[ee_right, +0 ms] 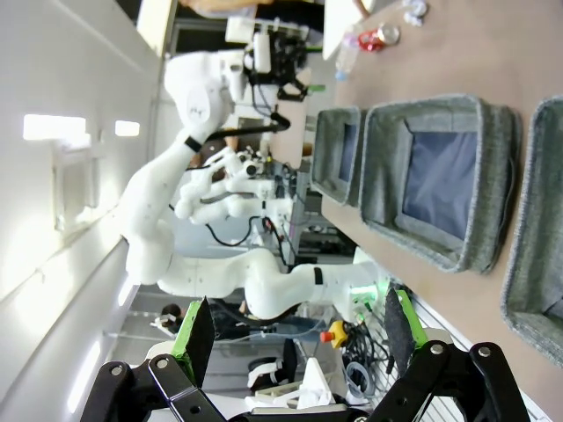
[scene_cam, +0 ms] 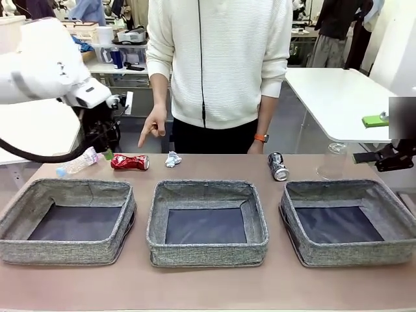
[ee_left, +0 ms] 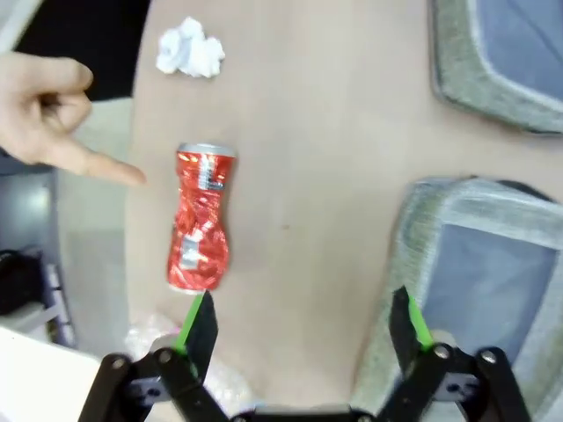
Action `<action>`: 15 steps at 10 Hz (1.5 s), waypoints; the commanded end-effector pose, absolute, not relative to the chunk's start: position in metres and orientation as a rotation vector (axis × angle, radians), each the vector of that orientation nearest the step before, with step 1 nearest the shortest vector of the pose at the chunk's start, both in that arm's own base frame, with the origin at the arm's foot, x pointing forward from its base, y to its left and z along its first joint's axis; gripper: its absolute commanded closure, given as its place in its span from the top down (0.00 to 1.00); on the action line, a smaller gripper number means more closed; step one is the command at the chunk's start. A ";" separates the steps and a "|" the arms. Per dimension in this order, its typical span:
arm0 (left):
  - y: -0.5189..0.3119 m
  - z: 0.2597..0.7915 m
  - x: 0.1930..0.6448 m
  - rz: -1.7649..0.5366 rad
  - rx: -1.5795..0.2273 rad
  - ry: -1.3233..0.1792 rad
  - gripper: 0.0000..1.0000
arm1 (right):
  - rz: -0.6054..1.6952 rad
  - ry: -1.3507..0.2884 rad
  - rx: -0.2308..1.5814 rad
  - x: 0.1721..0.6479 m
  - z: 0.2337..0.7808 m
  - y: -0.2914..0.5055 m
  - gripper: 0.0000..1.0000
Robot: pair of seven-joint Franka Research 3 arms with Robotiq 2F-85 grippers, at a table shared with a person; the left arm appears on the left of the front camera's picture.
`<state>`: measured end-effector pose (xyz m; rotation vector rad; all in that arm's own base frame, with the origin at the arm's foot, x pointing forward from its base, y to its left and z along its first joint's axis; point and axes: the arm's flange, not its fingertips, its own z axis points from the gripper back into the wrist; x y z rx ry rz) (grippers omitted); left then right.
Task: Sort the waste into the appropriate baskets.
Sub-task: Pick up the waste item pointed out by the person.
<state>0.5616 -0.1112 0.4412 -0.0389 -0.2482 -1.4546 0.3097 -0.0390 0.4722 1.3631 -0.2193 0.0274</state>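
Note:
The crushed red can (scene_cam: 130, 162) (ee_left: 201, 220) lies at the table's far left, with a person's finger (scene_cam: 144, 142) pointing down at it. My left gripper (scene_cam: 107, 148) (ee_left: 303, 312) hangs open just above and beside the can, with nothing between its fingers. A pink-labelled clear bottle (scene_cam: 78, 162) lies left of the can. The white paper ball (scene_cam: 172, 159) (ee_left: 189, 51), a dark can (scene_cam: 278, 166) and a clear cup (scene_cam: 333, 161) sit farther right. Three grey baskets (scene_cam: 19, 214) (scene_cam: 159, 221) (scene_cam: 292, 218) stand in front with nothing in them. My right gripper (scene_cam: 372, 139) (ee_right: 295, 321) is open at the far right edge.
The person stands at the far side behind the middle basket, one hand (ee_left: 53, 114) near the can. In the left wrist view, the left basket's rim (ee_left: 422, 237) lies close to one finger. A white table (scene_cam: 338, 97) stands behind on the right.

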 end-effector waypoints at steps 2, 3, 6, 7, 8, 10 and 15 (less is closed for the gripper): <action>-0.120 0.429 0.602 -1.469 0.023 -0.248 1.00 | 0.043 -0.239 1.378 0.312 0.475 -0.038 1.00; -0.119 0.417 0.617 -1.481 0.034 -0.240 1.00 | 0.043 -0.239 1.378 0.312 0.475 -0.038 1.00; -0.108 0.380 0.652 -1.524 0.012 -0.278 1.00 | 0.043 -0.239 1.378 0.312 0.475 -0.038 1.00; -0.108 0.370 0.657 -1.528 0.013 -0.265 1.00 | 0.043 -0.239 1.378 0.312 0.475 -0.038 1.00; -0.108 0.359 0.661 -1.539 0.002 -0.247 1.00 | 0.043 -0.239 1.378 0.312 0.475 -0.038 1.00; -0.110 0.344 0.666 -1.544 0.024 -0.245 1.00 | 0.043 -0.239 1.378 0.312 0.475 -0.038 1.00; -0.112 0.331 0.670 -1.555 0.000 -0.193 1.00 | 0.043 -0.239 1.378 0.312 0.475 -0.038 1.00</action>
